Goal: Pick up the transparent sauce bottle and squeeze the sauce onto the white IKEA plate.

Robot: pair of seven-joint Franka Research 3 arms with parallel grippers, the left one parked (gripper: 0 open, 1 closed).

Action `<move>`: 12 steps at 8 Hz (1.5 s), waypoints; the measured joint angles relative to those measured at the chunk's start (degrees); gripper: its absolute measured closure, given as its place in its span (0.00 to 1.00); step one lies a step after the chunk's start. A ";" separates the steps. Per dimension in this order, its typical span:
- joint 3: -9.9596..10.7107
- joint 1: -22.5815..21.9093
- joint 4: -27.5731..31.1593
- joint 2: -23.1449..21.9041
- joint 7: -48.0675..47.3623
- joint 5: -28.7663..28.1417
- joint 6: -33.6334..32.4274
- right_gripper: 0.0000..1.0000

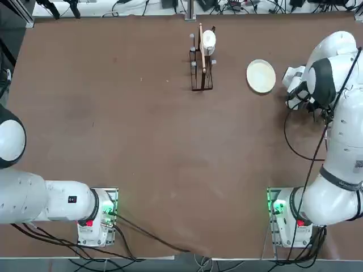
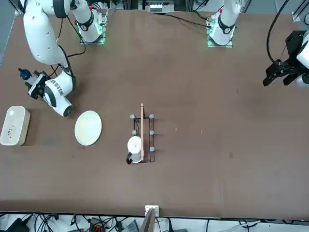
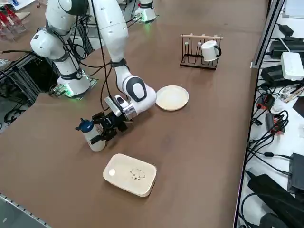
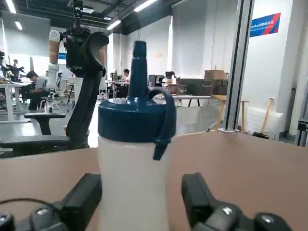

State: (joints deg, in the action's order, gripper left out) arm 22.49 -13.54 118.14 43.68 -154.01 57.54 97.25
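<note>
At the lower left of the right side view, the right gripper (image 3: pixel 100 133) straddles the upright translucent blue-capped sauce bottle (image 3: pixel 91 135), fingers spread and apparently not gripping; close squarely on its body, clear of the round white plate (image 3: pixel 172 98) up-frame.

Even, bright light falls on the brown worktop (image 1: pixel 142 141) from overhead, so shadows stay short and soft; the mug rack (image 1: pixel 201 62) throws only a faint one. Green lamps glow at the arm bases. In the wrist view, ceiling strip lights (image 4: pixel 144 6) blaze white. There the sauce bottle (image 4: pixel 134 168) sits close and slightly soft, as do the right gripper's (image 4: pixel 142 202) fingers (image 4: pixel 82 199), while the hall behind looks hazy.
</note>
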 joint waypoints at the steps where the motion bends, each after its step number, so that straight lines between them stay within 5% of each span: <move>1: -0.04 -0.64 -0.04 -1.32 1.46 -0.06 0.00 0.00; 3: -0.02 -2.86 -1.06 -6.02 7.59 -4.38 -0.09 0.00; 6: -0.13 -7.54 -9.70 -12.91 21.87 -19.05 -2.42 0.00; 12: -0.55 -11.31 -22.85 -11.62 60.67 -46.70 -3.14 0.00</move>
State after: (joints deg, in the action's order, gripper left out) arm 21.94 -24.84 95.29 32.06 -93.35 10.85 94.11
